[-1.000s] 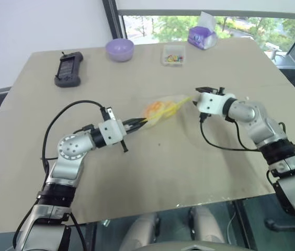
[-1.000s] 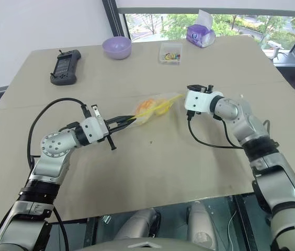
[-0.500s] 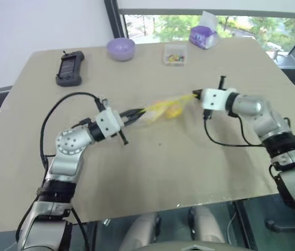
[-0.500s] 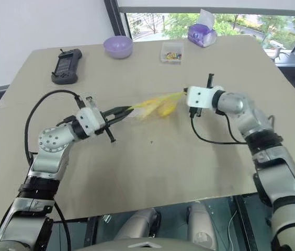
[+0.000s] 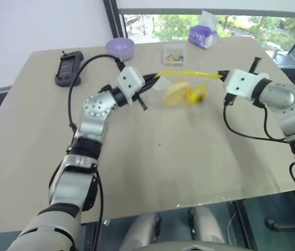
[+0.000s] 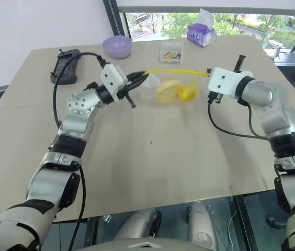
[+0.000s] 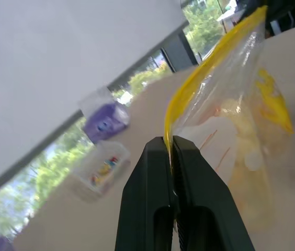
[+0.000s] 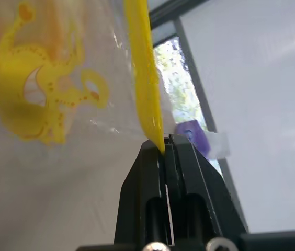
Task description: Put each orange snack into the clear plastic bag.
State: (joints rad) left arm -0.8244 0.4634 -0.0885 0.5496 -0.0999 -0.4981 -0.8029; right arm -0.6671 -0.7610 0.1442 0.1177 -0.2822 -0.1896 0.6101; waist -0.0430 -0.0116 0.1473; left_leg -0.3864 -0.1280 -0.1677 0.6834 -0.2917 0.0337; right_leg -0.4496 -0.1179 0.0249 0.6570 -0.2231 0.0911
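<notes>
Hanging between both arms, clear plastic bag (image 5: 184, 91) runs side to side above table (image 5: 189, 157); left gripper (image 5: 148, 79) and right gripper (image 5: 222, 76) jaws clamp opposite zip-strip ends, orange snacks (image 5: 176, 94) inside.

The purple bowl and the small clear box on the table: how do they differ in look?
The purple bowl is round and opaque, with no contents showing; the clear box is square-cornered and see-through, holding colourful bits. The bowl stands nearer the black handheld device, the box nearer the purple tissue pack. Both rest at the far side of the table, untouched.
</notes>
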